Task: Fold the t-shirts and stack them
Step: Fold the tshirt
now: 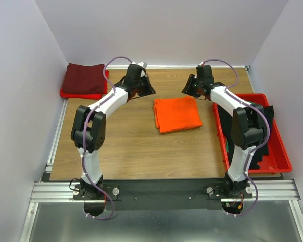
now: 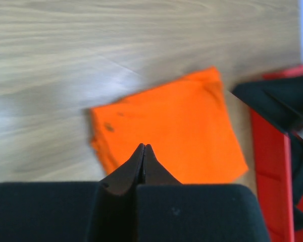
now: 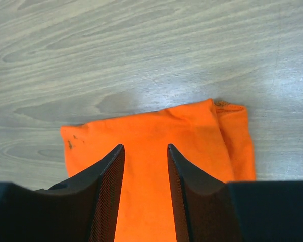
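A bright orange t-shirt (image 1: 177, 114) lies folded into a rectangle on the middle of the wooden table; it also shows in the left wrist view (image 2: 166, 126) and the right wrist view (image 3: 156, 136). A folded dark maroon t-shirt (image 1: 83, 78) lies on top of a red one (image 1: 81, 94) at the far left. Black t-shirts (image 1: 252, 131) fill the red plastic tray (image 1: 280, 151) on the right. My left gripper (image 2: 143, 146) is shut and empty, held above the table left of the orange shirt's far edge. My right gripper (image 3: 145, 147) is open and empty, above that shirt's far right.
White walls close in the table on the left, back and right. A metal rail (image 1: 161, 189) runs along the near edge by the arm bases. Bare wood (image 1: 136, 151) lies in front of the orange shirt.
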